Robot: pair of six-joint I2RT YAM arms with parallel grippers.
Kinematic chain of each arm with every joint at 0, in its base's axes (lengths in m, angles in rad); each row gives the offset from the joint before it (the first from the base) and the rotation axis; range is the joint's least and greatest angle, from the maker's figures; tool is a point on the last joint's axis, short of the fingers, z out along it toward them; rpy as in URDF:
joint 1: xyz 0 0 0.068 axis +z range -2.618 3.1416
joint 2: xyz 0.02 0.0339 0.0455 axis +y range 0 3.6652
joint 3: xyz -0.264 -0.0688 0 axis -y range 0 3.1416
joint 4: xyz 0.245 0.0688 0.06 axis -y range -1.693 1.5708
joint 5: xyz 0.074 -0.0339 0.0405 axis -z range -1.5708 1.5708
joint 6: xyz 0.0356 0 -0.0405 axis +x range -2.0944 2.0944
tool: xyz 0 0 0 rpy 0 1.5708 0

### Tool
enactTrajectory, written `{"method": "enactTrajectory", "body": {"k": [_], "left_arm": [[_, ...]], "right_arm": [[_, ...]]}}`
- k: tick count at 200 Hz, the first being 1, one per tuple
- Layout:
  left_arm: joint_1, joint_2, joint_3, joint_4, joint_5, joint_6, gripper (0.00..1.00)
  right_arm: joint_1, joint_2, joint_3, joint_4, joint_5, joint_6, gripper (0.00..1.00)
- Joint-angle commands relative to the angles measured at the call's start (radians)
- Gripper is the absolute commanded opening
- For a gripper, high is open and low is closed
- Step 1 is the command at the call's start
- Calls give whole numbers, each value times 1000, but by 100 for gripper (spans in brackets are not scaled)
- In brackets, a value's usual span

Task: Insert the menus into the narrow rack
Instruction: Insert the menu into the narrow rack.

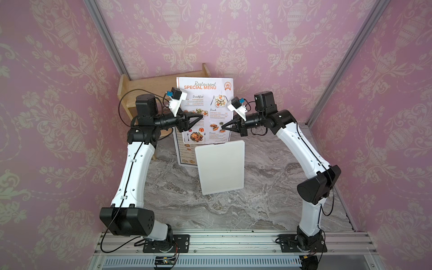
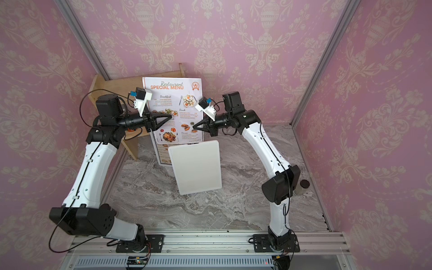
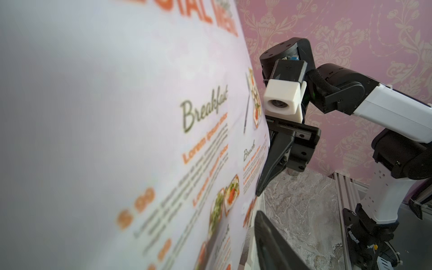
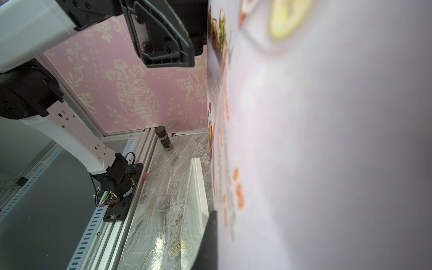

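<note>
We have the Special Menu sheet (image 1: 205,102) upright above the far middle of the worktop (image 1: 268,187), print facing us. The right end effector (image 1: 222,127) is clamped on its right edge. The left end effector (image 1: 201,115) sits at the left edge with jaws parted. In the left wrist view its visible finger (image 3: 273,243) stands clear of the paper, so we judge the right side alone carries the sheet.

To do this well, we should hold the sheet vertical and unbent, re-grip the left edge, and lead the bottom edge squarely into the wooden rack (image 1: 145,85) at the far left. We cannot see its slot.

The left arm stands between sheet and rack. The second menu (image 1: 183,152) stands upright below, partly behind a white board (image 1: 219,167). A bottle (image 2: 304,185) stands at the near right, well apart.
</note>
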Motion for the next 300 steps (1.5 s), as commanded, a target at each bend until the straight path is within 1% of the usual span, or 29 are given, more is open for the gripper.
{"method": "enactTrajectory", "body": {"k": [1, 36, 56, 80, 95, 102, 114, 159, 198, 232, 256, 300], "left_arm": [[28, -48, -36, 50, 24, -19, 58], [49, -39, -26, 76, 51, -45, 60], [52, -44, -37, 90, 67, -53, 55], [62, -69, -70, 98, 68, -49, 34], [68, -88, -92, 102, 67, -46, 15], [70, -96, -97, 101, 65, -45, 7], [74, -100, -98, 88, 57, -35, 0], [76, -88, -62, 45, 38, -21, 0], [84, -102, -69, -13, 17, 36, 0], [89, -85, -26, -51, -9, 33, 0], [89, -65, 4, -61, -5, 13, 0], [89, -50, 33, -114, -41, 33, 0]], "right_arm": [[6, 5, 56, -16, -10, 32, 1], [6, 30, 116, -46, -28, 46, 0], [5, 43, 141, -65, -50, 51, 0], [6, 56, 171, -94, -65, 54, 0], [6, 65, 184, -102, -62, 64, 0], [5, 71, 192, -108, -64, 67, 0], [7, 77, 204, -114, -66, 78, 0], [12, 80, 212, -119, -44, 114, 0], [20, 90, 209, -129, -46, 137, 0], [35, 113, 234, -142, -30, 156, 0], [43, 118, 228, -136, -27, 157, 0], [46, 150, 262, -139, -6, 191, 0]]}}
